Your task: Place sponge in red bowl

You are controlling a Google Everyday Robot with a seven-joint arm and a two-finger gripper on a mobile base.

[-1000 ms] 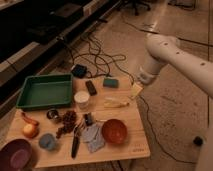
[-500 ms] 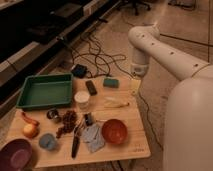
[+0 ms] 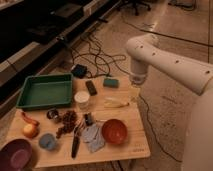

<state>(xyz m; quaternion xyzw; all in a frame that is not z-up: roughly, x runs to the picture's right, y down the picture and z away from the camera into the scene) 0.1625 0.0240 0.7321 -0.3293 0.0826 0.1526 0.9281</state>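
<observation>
Camera view: gripper [image 3: 135, 93] points down at the table's [image 3: 135, 145] far-right edge, just right of the sponge [image 3: 111, 82] and not touching it. Open or closed: can't tell. Sponge lies flat at the far edge, near the black gadget [image 3: 91, 87]. Red bowl [image 3: 114, 131] sits upright near the front right, well apart from the sponge.

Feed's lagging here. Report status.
Gripper hovering beside sponge, not on it. Sponge at table's far edge. Red bowl near front, empty. Pale object lies between.
</observation>
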